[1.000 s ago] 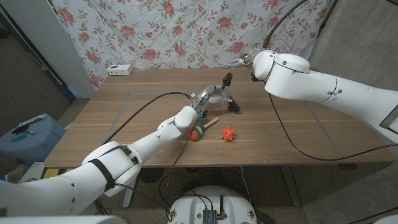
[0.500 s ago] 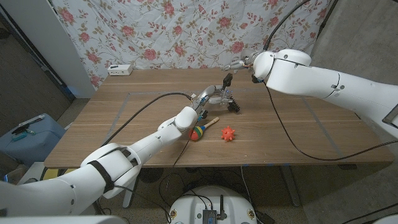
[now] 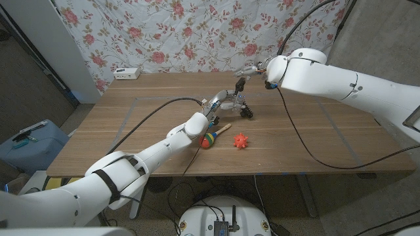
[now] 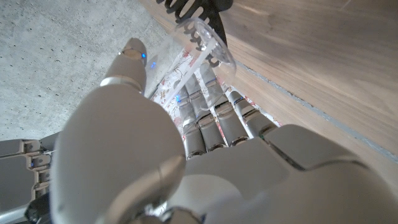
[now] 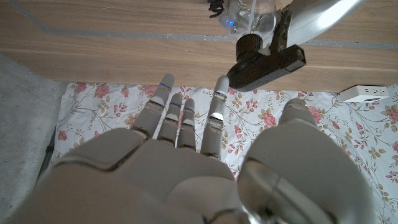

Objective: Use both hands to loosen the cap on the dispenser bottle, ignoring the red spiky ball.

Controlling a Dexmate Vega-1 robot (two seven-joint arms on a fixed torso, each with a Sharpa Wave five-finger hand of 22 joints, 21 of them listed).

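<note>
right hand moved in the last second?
Yes. The right hand has shifted slightly toward picture left, closer to the dispenser bottle's black pump head, judged against the floral backdrop.

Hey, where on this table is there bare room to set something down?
Bare wood spans the table's left part, beyond the cable, and its right part past the red spiky ball. It is crowded mid-table around the dispenser bottle, left hand and maraca.

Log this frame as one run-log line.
stage: cap approach | left hand: holds dispenser bottle | right hand: open, near black pump cap, not gripping | red spiky ball: untouched
</note>
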